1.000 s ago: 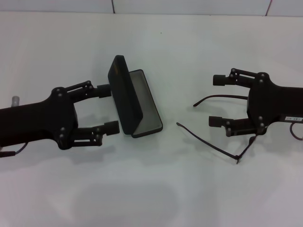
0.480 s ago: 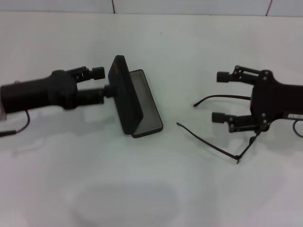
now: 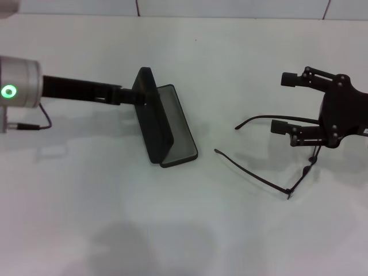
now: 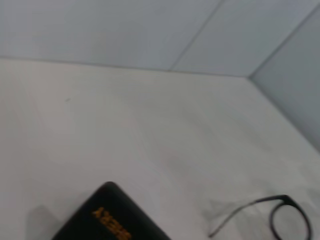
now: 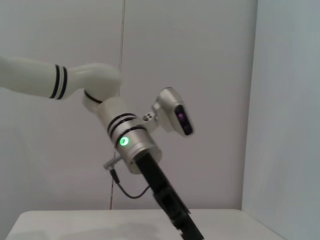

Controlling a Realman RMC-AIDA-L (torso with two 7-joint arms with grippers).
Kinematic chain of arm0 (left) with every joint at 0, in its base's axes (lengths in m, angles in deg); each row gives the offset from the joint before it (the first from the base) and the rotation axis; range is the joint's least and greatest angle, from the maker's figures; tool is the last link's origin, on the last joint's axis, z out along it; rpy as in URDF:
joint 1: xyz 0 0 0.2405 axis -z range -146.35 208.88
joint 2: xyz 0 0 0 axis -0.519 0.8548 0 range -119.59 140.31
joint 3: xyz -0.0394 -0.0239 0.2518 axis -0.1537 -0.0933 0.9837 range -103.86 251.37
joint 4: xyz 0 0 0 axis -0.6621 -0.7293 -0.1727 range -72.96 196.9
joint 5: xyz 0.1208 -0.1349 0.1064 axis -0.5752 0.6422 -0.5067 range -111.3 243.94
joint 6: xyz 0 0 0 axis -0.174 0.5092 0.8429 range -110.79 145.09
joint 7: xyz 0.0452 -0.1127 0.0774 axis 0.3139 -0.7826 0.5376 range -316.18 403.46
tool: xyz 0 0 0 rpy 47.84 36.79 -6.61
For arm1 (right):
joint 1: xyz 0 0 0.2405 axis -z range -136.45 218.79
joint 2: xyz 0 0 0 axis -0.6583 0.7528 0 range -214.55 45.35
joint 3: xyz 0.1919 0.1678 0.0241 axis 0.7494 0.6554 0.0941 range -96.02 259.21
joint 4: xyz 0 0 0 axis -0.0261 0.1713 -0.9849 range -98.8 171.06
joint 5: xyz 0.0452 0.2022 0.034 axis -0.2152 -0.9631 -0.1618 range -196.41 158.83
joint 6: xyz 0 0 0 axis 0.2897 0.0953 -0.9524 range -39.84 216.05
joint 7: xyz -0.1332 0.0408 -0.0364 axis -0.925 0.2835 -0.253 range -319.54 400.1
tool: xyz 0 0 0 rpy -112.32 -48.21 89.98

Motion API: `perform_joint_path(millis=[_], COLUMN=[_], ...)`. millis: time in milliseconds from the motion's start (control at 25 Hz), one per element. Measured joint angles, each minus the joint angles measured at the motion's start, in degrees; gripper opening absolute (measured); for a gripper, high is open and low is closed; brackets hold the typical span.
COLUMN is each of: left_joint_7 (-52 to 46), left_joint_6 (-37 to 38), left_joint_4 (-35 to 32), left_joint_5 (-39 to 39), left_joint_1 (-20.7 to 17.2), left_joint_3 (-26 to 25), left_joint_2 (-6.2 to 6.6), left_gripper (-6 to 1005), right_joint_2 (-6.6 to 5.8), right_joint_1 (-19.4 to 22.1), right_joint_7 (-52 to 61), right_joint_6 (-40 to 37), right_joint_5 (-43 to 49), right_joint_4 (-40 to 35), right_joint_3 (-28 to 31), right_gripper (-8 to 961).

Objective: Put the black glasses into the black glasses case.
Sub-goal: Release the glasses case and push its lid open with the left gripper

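The black glasses case (image 3: pixel 150 118) stands open left of centre, lid upright, grey-lined tray (image 3: pixel 179 127) lying toward the right. My left gripper (image 3: pixel 130 96) reaches in from the left, turned edge-on and hovering above the lid near its far end. In the left wrist view, the lid's orange lettering (image 4: pixel 111 223) is close below the camera. The black glasses (image 3: pixel 251 172) lie unfolded on the table at right, also seen in the left wrist view (image 4: pixel 250 204). My right gripper (image 3: pixel 280 103) hovers open over their front, one finger either side of the far temple arm.
White table (image 3: pixel 190 230) with a wall seam along the far edge. The left arm's silver wrist with a green light (image 3: pixel 10 91) and a cable sit at far left. The right wrist view shows only the left arm (image 5: pixel 134 145) against the wall.
The left gripper rolled from flat to edge-on and moved in above the case lid. The right gripper drew back to the right, away from the glasses. Case and glasses stayed put.
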Motion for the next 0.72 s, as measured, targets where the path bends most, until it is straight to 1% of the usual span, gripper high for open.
perform_joint_path(millis=[120,280,400,720], left_joint_7=[-5.29,-9.0,-12.0,-17.82], left_joint_6=[-1.89,-2.73,-3.55,-4.41], left_joint_4=[-0.35,-0.43,-0.62,-1.67], left_joint_5=[-3.9,-6.57,-9.9,-19.39], left_joint_1=[2.4,4.64,5.97,8.46], left_joint_3=[0.15,0.35,0.57,0.8], left_joint_2=[-0.77,-1.52,-2.04,-4.4], left_gripper=[821,813,807,791], right_joint_2=[0.05,0.21,0.24,0.36], right_joint_1=[0.02,0.03,0.03,0.02], right_joint_7=[-0.05,-0.08,-0.08,-0.08], right_joint_6=[0.21,1.25,1.39,1.47], right_joint_5=[0.04,0.09,0.16,0.94], right_joint_4=[0.0,-0.01,0.0,0.0], right_joint_3=[0.02,-0.09,-0.29,-0.44], right_gripper=[875,873,872,870])
